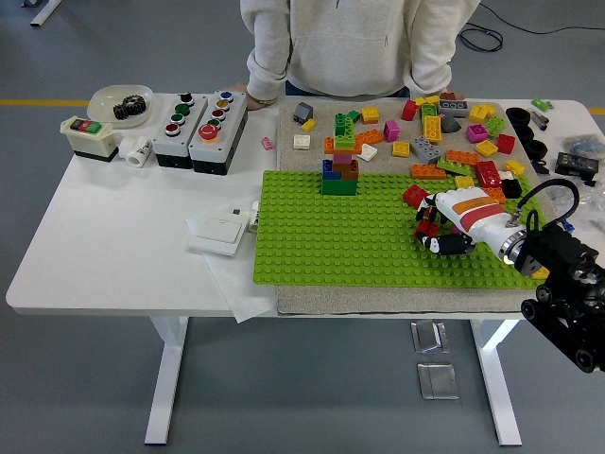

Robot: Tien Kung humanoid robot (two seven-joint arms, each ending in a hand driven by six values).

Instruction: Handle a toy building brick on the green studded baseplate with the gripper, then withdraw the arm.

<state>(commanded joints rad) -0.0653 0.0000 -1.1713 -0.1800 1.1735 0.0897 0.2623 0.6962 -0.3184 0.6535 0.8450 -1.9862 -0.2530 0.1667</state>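
On green baseplate (321, 236) right side: right hand (437, 230) fingers curled round small glossy red brick (426, 228)

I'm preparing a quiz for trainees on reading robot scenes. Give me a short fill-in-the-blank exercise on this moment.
1. The right hand reaches over the ____ studded baseplate.
2. Its fingers close on a ____ brick.
3. The stacked brick tower stands at the baseplate's ____ edge.
4. The person stands at the table's ____ side.

Missing words: green; red; far; far
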